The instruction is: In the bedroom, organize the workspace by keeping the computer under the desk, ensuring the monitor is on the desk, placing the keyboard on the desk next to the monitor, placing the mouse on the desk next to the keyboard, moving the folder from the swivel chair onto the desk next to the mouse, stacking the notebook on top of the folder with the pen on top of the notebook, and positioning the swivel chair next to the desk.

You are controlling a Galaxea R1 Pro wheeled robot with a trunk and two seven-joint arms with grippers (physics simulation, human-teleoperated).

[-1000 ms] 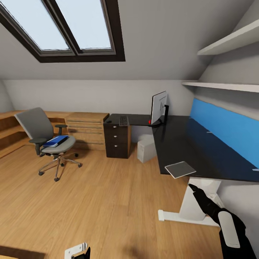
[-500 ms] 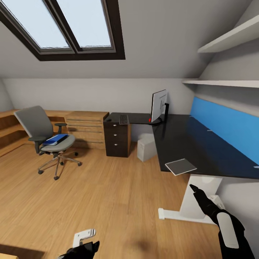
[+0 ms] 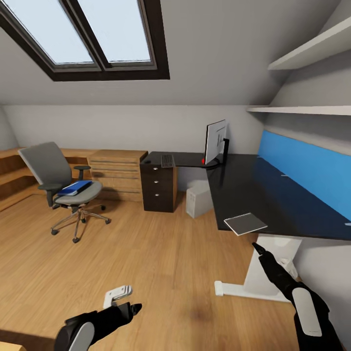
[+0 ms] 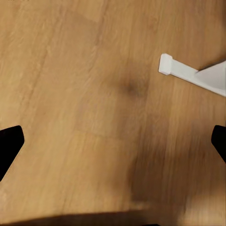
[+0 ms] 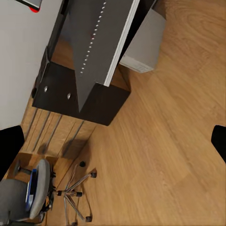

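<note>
Mouse a tiny speck; computer partly behind desk.

The floor is light wood planking with a soft sheen. The tabletop is glossy black. The swivel chair has matt grey cloth, black padded armrests and a chrome base.
</note>
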